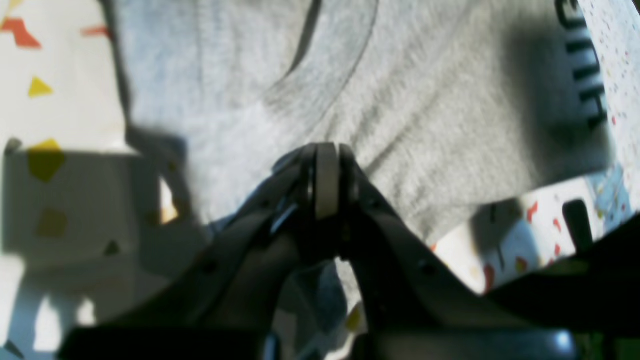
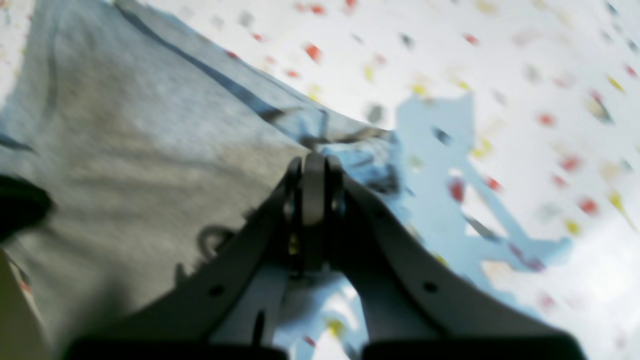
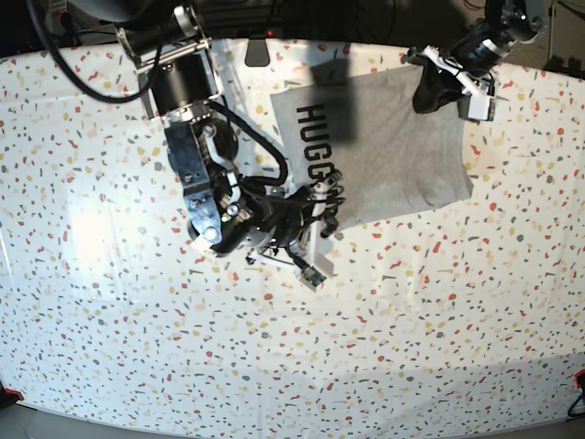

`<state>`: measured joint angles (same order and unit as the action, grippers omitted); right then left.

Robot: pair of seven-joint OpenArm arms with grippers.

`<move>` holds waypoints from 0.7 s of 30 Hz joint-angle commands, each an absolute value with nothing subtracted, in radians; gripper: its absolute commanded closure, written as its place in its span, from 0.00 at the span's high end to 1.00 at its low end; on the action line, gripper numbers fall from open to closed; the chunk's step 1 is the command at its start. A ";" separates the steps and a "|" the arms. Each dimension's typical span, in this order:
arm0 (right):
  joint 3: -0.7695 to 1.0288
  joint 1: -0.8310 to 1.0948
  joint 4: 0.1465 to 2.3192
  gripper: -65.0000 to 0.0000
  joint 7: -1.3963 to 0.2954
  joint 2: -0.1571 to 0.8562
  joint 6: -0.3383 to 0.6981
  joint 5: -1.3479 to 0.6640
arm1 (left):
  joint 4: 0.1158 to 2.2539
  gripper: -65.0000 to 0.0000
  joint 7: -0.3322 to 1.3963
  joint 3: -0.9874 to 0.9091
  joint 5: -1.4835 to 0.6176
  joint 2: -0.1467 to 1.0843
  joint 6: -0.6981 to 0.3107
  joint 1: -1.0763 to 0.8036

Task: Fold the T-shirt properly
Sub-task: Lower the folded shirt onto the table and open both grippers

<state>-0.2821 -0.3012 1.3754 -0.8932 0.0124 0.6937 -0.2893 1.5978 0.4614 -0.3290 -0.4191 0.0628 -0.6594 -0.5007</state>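
The light grey T-shirt [image 3: 393,155] lies on the speckled table at the back right, with black lettering [image 3: 315,146] along its left part. My right gripper [image 3: 322,203] sits at the shirt's near left corner. In the right wrist view that gripper [image 2: 315,190] is shut, pinching the edge of the T-shirt [image 2: 125,125]. My left gripper [image 3: 428,90] is over the shirt's far right corner. In the left wrist view it [image 1: 327,175] is shut on a bunch of the T-shirt [image 1: 425,100]. The lettering [image 1: 585,75] shows at the right edge of that view.
The white table [image 3: 137,347] with coloured flecks spreads wide to the left and front of the shirt. The right arm's black body and cables [image 3: 187,110] reach in from the back left. Dark gear lines the table's far edge [image 3: 302,18].
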 commanded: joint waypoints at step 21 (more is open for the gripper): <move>-0.275 -0.038 1.613 0.00 -0.923 0.097 0.698 -0.288 | 1.138 0.00 0.383 -0.332 -0.006 0.083 -0.596 0.019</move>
<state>-0.2756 -0.0292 1.5993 -0.9169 0.0975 0.6930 -0.2821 1.1511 0.2729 -0.3325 -0.1051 0.0727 -0.6762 0.0204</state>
